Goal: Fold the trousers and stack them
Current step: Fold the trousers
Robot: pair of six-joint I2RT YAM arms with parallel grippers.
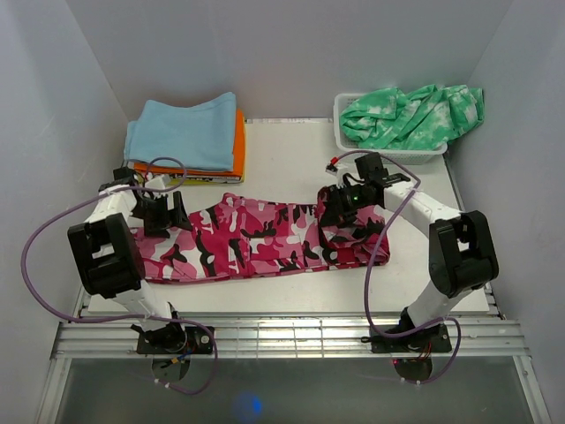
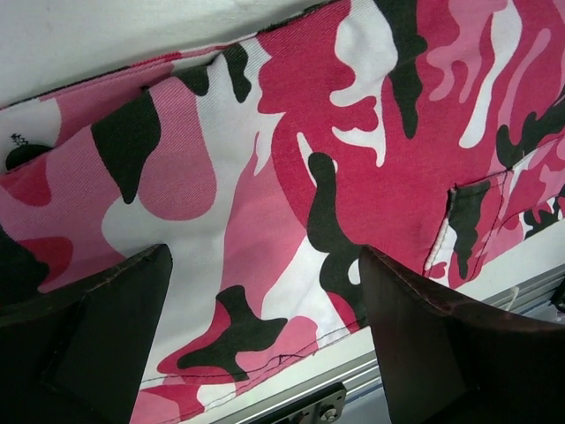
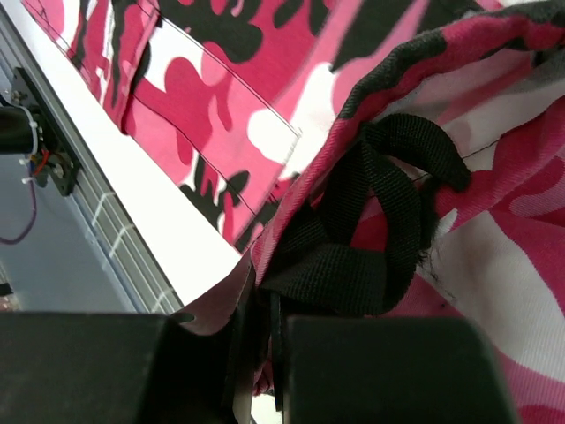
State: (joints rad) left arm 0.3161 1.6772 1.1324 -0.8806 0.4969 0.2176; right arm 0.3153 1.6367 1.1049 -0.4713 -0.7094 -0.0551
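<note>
Two arms flank the trousers (image 1: 256, 240), stretched left to right by the near edge of the tabletop (image 1: 282, 299); right end effector (image 3: 269, 331) pinches their raised right end, left end effector (image 2: 265, 265) hovers wide open, empty.

From above, my left gripper (image 1: 164, 212) covers the end of the trousers (image 1: 256, 240) beneath it, so I cannot see how the cloth lies there. My right gripper (image 1: 351, 199) hides the raised fold at the trousers' other end. Its wrist view shows cloth nipped between the dark, blurred fingers (image 3: 397, 371), but I cannot tell whether the black strap (image 3: 380, 221) on the trousers is caught too. In both wrist views the trousers run out past the frame. Beyond the trousers, the lowest layers of the folded stack (image 1: 190, 141) show only as thin edges.
</note>
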